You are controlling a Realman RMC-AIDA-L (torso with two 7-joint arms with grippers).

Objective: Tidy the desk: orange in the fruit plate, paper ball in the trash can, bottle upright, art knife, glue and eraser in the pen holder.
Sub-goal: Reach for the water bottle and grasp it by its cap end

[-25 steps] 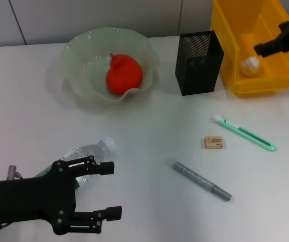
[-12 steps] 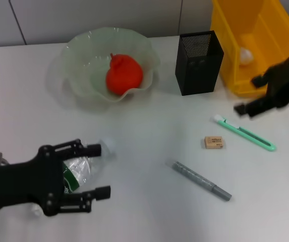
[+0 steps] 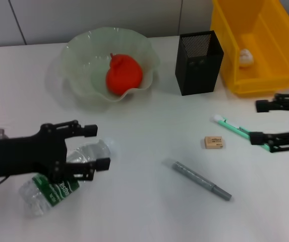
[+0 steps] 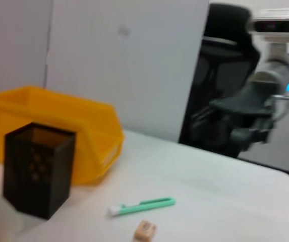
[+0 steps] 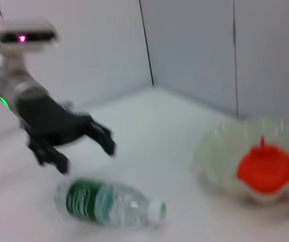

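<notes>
Two steps in hand. Left gripper (image 3: 96, 146), jaws spread, hovers well above the lying bottle (image 3: 66, 176) on the worktop (image 3: 144, 212); it must close and tip it upright. Right gripper (image 3: 260, 121), jaws spread, hovers well above the art knife (image 3: 242, 132), bound for the pen holder (image 3: 198, 63).

Bright even light, soft shadows, blurred wrist views.

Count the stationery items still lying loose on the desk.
3. The green art knife lies well below the right gripper; the eraser sits just left of it; the grey glue stick lies nearer the robot. The pen holder's inside isn't fully visible.
</notes>
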